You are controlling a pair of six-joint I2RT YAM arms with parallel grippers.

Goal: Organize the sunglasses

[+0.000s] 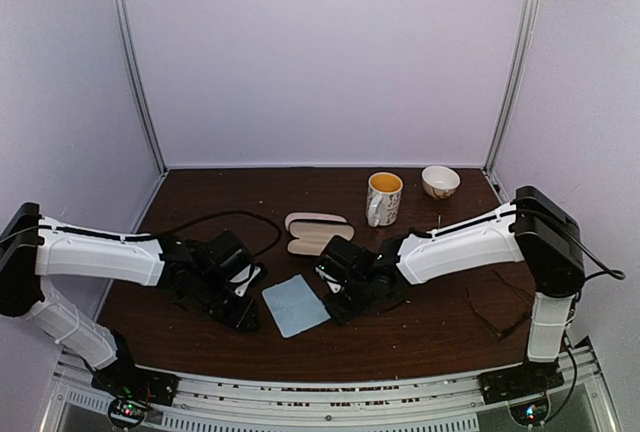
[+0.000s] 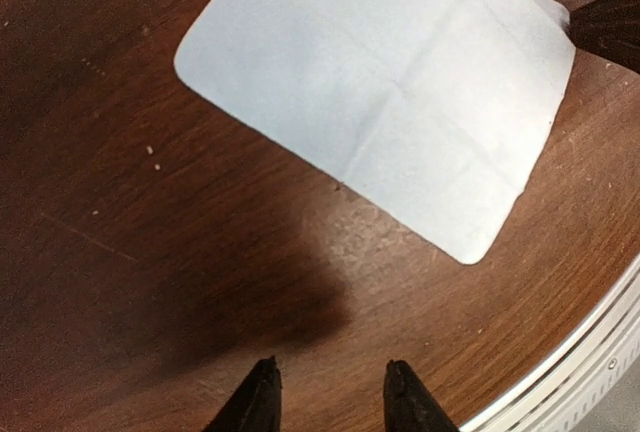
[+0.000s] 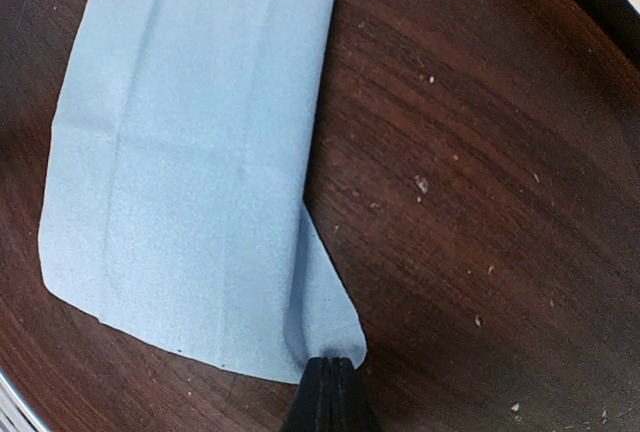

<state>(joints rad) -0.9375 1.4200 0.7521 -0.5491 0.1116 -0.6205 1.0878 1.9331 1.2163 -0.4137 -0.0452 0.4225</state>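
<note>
A light-blue cloth lies flat on the dark wooden table between the two arms. My right gripper is shut on the cloth's near corner, which is lifted and folded slightly over. My left gripper hangs open over bare wood just short of the cloth, with nothing between its fingers. A thin dark frame that looks like a pair of sunglasses lies on the table at the right, near the right arm's base. Neither wrist view shows any sunglasses.
A pink oblong case lies behind the grippers. A yellow-and-white mug and a small bowl stand at the back right. The table's metal front edge runs close to the left gripper.
</note>
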